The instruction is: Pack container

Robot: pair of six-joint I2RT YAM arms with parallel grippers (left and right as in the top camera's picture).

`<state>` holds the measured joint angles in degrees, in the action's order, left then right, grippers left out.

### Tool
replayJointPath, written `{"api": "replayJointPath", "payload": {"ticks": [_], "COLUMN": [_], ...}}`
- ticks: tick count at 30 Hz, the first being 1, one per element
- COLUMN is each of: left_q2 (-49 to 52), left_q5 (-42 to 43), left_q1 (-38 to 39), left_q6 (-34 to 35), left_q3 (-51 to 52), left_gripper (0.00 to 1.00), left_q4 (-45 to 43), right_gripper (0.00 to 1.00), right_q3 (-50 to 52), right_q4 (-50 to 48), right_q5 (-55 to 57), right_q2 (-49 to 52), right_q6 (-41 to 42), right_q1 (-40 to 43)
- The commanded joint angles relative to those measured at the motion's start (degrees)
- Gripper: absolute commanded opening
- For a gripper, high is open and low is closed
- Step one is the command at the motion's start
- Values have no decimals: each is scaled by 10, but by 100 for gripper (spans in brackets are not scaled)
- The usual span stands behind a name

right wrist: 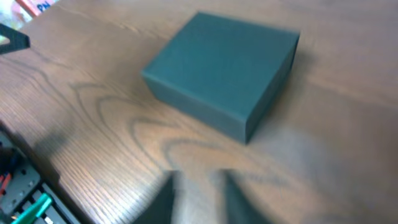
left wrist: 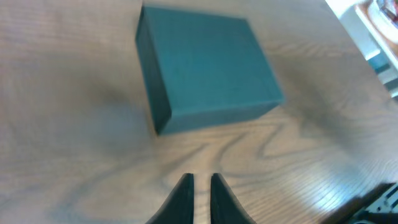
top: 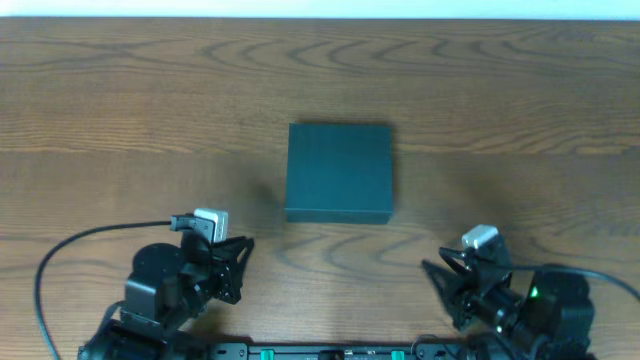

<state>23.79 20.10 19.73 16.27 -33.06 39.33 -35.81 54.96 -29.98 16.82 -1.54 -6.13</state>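
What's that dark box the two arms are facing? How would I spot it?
Look at the wooden table; near its middle, ahead of both arms, sits the box. It is a flat, matte, dark teal-green rectangle with its lid closed, and nothing else lies on the wood beside it.

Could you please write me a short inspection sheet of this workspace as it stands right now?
Surface: wooden table, visible grain.
Job's things: teal-green container, lid closed, flat mid-table; nothing to pack seen.
Clutter: nothing seen on the table.
Grippers: left tool raised at the near edge, fingers nearly together, holding nothing; right tool blurred, a gap between its fingers, holding nothing; both short of the container.
Cables: black cable looping from the left arm.
Surroundings: coloured items beyond the table edge, too blurred to name.
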Motion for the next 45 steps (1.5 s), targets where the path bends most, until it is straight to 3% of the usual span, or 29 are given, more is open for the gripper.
{"api": "replayJointPath", "payload": {"ticks": [1,5,13,23,27,28,31,33,38,45], "left_q2": [-17,-17,-17,-25,-66,-82,-120,-139,-177,-232], "left_q5": [-12,-10,-10,-10,-144,-154,-125,-107,-113,-98], "left_q1": [2,2,2,2,-19,-35,-92,-134,-178,-178], "left_q6": [91,127,127,126,64,14,-126,-179,-189,-167], "left_q3": [39,48,48,48,49,53,73,88,155,260], "left_gripper": [96,95,96,96,95,95,95,95,95,95], "left_q4": [-22,-6,71,82,59,40,2,-7,-31,-149], "right_gripper": [99,99,99,99,99,99,99,99,99,99], "right_q3": [29,36,36,36,36,36,36,36,36,36], "right_q4": [-5,19,33,33,33,33,33,33,33,33], "right_q5": [-4,-4,-2,-2,-2,-2,-2,-2,-2,-2], "right_q2": [-38,-40,-41,-41,-41,-41,-41,-41,-41,-41], "right_q6": [122,174,174,174,174,174,174,174,174,174], "right_q1": [2,2,2,2,2,2,2,2,2,2]}}
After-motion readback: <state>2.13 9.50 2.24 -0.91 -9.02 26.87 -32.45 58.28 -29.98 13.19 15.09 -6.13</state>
